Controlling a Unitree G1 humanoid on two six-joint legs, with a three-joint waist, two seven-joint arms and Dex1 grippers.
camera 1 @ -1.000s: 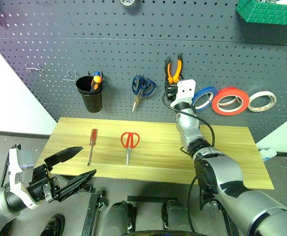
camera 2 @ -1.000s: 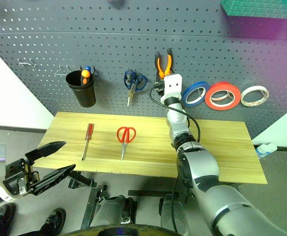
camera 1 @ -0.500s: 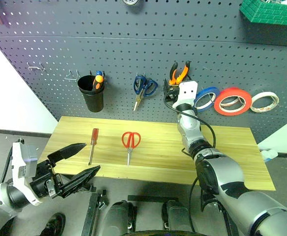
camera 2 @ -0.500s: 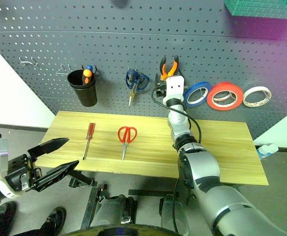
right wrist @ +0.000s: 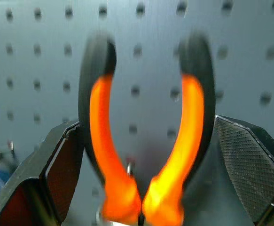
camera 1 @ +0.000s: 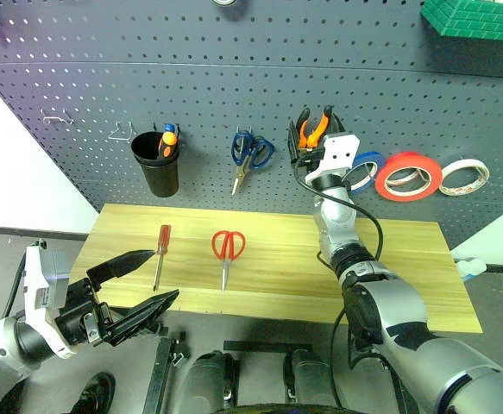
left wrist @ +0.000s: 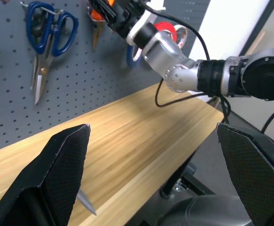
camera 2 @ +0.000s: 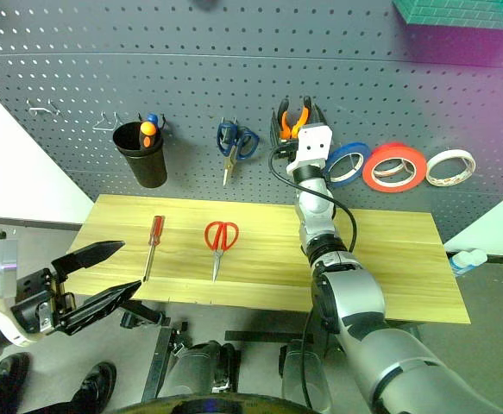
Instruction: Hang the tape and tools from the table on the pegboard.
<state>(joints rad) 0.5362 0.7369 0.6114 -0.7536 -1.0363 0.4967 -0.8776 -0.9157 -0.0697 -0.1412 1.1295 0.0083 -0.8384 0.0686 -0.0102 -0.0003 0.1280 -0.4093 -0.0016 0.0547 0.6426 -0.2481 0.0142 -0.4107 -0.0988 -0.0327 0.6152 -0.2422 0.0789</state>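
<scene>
— Two tools flat on the surface (camera 1: 389, 259): red-handled screwdriver (camera 1: 160, 250) and, just beside it, red-handled scissors (camera 1: 226, 253). Anything hanging?

— Pliers (camera 1: 312, 127) on a pegboard (camera 1: 234, 78) hook, handles up. Red-orange tape (camera 1: 409, 175) hung between a blue roll (camera 1: 365, 168) and a red-and-white roll (camera 1: 462, 176).

— End effectors?

— Right end effector (camera 1: 313, 138) up at the pliers, fingers (right wrist: 249, 160) spread either side, not clamping. Left end effector (camera 1: 143, 285) low before the surface's front edge, spread wide, holding nothing.

Your right gripper (camera 1: 311, 129) sits spread open around the orange-handled pliers (camera 1: 312, 128) on the pegboard (camera 1: 234, 86); red-handled screwdriver (camera 1: 160, 254) and red scissors (camera 1: 227, 254) lie on the table (camera 1: 406, 259).
</scene>
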